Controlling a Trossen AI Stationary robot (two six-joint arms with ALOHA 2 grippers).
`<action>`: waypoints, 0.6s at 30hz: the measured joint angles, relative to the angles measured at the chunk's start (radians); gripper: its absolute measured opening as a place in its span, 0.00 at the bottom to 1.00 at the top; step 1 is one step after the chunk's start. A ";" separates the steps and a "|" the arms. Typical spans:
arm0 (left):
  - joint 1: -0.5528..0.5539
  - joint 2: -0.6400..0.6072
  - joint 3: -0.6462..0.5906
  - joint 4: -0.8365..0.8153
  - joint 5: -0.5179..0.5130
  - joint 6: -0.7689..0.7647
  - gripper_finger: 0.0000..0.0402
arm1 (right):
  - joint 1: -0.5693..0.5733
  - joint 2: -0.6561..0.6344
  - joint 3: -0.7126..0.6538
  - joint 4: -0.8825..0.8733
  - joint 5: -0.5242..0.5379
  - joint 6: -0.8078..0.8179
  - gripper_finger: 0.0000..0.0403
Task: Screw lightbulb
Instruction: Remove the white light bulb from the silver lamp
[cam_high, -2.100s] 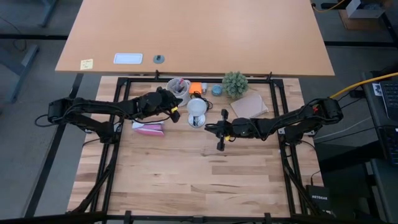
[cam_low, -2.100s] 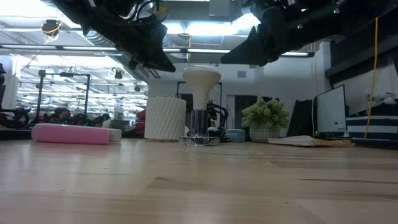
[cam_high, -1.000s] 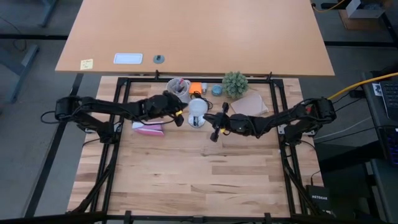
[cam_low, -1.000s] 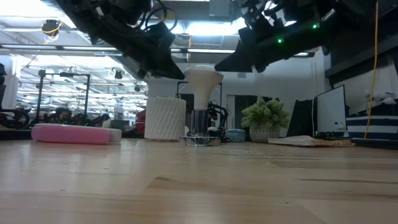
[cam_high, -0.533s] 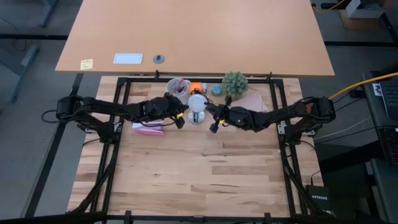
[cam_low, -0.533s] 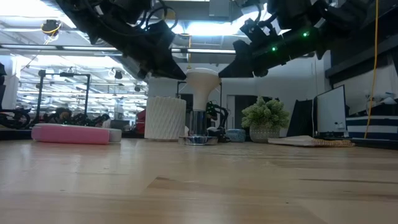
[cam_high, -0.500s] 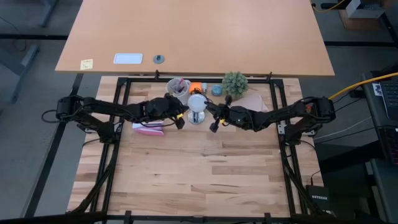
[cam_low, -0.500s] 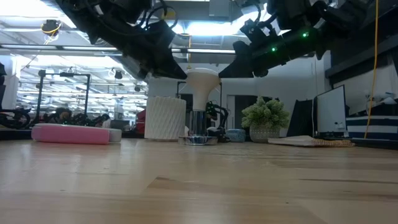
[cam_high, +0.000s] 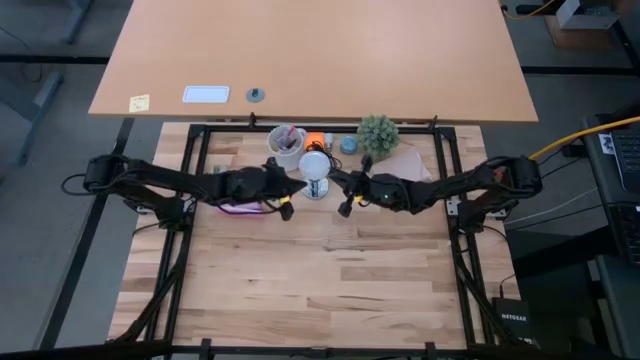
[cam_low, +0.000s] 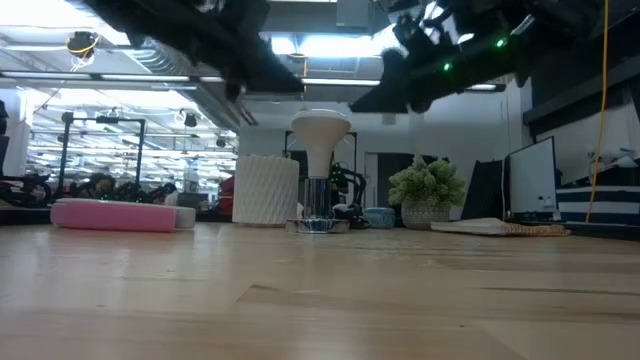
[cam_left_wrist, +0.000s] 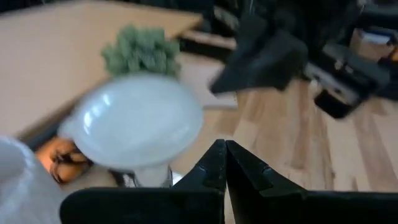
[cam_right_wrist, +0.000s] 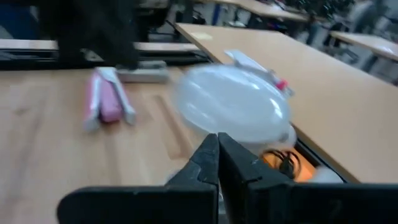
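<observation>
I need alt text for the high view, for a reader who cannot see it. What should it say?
A white lightbulb stands upright at the back of a wooden table, between two dark arms. The left gripper and right gripper, fingers shut, flank it without holding it. Behind it are a white cup and a small green plant.

lightbulb (cam_low: 321, 131): frosted matt white, metal base | table (cam_high: 330, 280): pale smooth wood | cup (cam_low: 265, 190): ribbed white

Tan desk (cam_high: 310, 55) fills top of high view, grey floor (cam_high: 40, 260) at left. Low view: ceiling lights (cam_low: 330, 45) top centre, monitor (cam_low: 532, 178) right.
</observation>
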 joint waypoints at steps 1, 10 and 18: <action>-0.007 -0.017 0.000 0.006 -0.020 0.016 0.00 | 0.013 -0.009 0.000 -0.001 0.000 -0.013 0.01; 0.025 -0.119 0.002 0.077 -0.226 0.134 0.00 | 0.115 -0.035 0.000 0.013 0.000 -0.027 0.01; 0.142 -0.022 0.002 0.112 -0.212 0.086 0.00 | 0.076 0.033 0.001 0.087 0.015 -0.044 0.01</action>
